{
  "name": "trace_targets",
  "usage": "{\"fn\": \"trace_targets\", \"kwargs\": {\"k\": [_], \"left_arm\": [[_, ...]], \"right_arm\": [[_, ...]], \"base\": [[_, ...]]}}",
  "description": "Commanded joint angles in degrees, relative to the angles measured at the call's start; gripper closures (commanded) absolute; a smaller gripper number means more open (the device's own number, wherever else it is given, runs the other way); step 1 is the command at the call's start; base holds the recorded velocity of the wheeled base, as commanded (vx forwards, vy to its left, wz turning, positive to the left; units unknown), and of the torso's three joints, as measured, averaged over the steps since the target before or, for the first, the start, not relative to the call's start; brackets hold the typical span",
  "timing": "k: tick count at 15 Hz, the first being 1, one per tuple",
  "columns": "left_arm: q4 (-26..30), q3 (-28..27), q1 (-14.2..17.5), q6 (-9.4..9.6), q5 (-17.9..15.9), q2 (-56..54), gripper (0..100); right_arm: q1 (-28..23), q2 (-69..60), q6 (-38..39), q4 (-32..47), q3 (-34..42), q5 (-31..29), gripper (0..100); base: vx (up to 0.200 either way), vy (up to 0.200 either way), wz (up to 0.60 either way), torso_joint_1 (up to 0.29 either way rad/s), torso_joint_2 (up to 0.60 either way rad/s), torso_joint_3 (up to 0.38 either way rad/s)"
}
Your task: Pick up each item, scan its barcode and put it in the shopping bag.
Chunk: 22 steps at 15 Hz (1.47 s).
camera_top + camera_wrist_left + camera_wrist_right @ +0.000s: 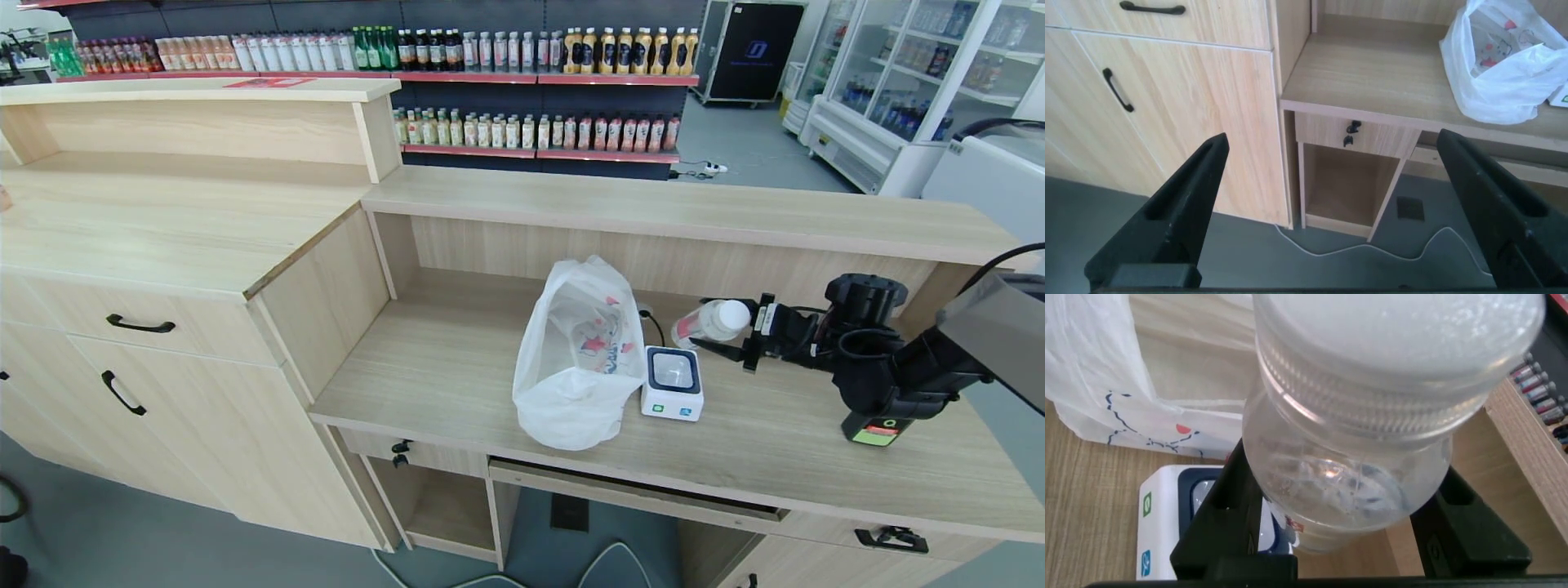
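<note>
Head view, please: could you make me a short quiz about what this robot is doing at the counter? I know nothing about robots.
1. True or false: the right gripper is shut on the bottle.
2. Where is the scanner? A: inside the shopping bag. B: on the counter beside the bag, on the robot's right of it. C: gripped by the robot.
3. Fill the gap: the left gripper is ___ and holds nothing.
Key: 1 true; 2 B; 3 open.
</note>
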Motion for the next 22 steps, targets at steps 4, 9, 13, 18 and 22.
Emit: {"fn": "trace_targets", "kwargs": {"k": [4, 9, 13, 18, 22], "left_arm": [[0.0, 0.0, 0.0, -0.01, 0.0, 0.0, 0], [0.0, 0.0, 0.0, -0.01, 0.0, 0.0, 0], [0.0, 0.0, 0.0, -0.01, 0.0, 0.0, 0], [0.0, 0.0, 0.0, -0.01, 0.0, 0.0, 0], [0.0, 0.0, 0.0, -0.01, 0.0, 0.0, 0]], "right_arm": [[0.0, 1.4, 0.0, -0.7, -0.6, 0.0, 100], [0.1, 2.9, 0.0, -0.6, -2.4, -0.2, 100], [0.6, 3.7, 0.1, -0.6, -3.8, -0.2, 100], [1.0, 4.2, 0.1, -0.5, -4.4, -0.2, 100], [1.0, 4.2, 0.2, -0.4, -4.2, -0.2, 100]], "base": [[0.0, 0.0, 0.0, 0.0, 0.0, 0.0], [0.0, 0.0, 0.0, 0.0, 0.0, 0.0], [0.0, 0.0, 0.0, 0.0, 0.0, 0.0], [0.0, 0.0, 0.0, 0.0, 0.0, 0.0], [0.0, 0.0, 0.0, 0.0, 0.0, 0.0]]}}
